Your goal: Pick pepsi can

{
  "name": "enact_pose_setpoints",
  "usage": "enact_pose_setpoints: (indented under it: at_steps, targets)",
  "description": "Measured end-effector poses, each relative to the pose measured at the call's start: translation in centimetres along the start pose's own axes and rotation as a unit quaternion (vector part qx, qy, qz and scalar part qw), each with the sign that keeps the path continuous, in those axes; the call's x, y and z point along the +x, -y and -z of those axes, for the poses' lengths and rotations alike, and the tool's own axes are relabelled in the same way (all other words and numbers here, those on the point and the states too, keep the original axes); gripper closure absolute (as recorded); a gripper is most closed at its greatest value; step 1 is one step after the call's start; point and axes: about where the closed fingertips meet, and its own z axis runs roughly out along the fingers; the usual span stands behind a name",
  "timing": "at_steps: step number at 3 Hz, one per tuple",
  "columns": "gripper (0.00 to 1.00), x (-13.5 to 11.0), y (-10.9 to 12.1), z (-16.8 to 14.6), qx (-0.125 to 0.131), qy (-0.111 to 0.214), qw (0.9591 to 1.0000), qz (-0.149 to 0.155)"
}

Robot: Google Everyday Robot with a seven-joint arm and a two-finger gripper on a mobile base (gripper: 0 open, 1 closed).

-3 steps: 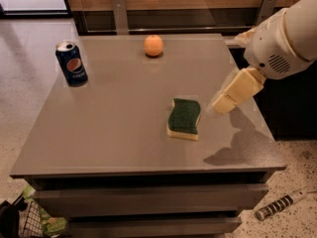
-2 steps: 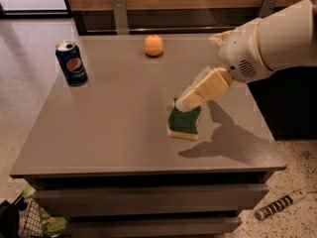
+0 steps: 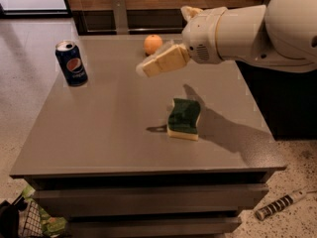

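The pepsi can (image 3: pixel 71 63) stands upright near the far left corner of the grey table (image 3: pixel 109 133). It is dark blue with a silver top and a round logo. My gripper (image 3: pixel 146 69) hangs above the table's middle, reaching in from the right on a white arm (image 3: pixel 247 26). It is well to the right of the can and holds nothing that I can see.
An orange (image 3: pixel 153 44) sits at the table's far edge, just behind the gripper. A green and yellow sponge (image 3: pixel 184 118) lies right of centre. A wall and dark cabinet stand behind and to the right. A striped handle (image 3: pixel 280 205) lies on the floor.
The arm has swung left across the table, from over the right edge past the sponge toward the middle, closer to the can. The objects have not moved.
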Motion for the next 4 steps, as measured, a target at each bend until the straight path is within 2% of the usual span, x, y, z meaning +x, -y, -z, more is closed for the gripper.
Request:
enact_pose_setpoints:
  at_steps: [1, 2, 3, 4]
  targets:
    - [0.00, -1.7, 1.7, -1.1, 0.035, 0.023, 0.9991, 0.010]
    - [0.00, -1.9, 1.9, -1.1, 0.041, 0.025, 0.9988, 0.011]
    - [0.00, -1.9, 1.8, -2.0, 0.034, 0.027, 0.9990, 0.006]
    - [0.00, -1.2, 1.9, -5.8, 0.014, 0.040, 0.9991, -0.003]
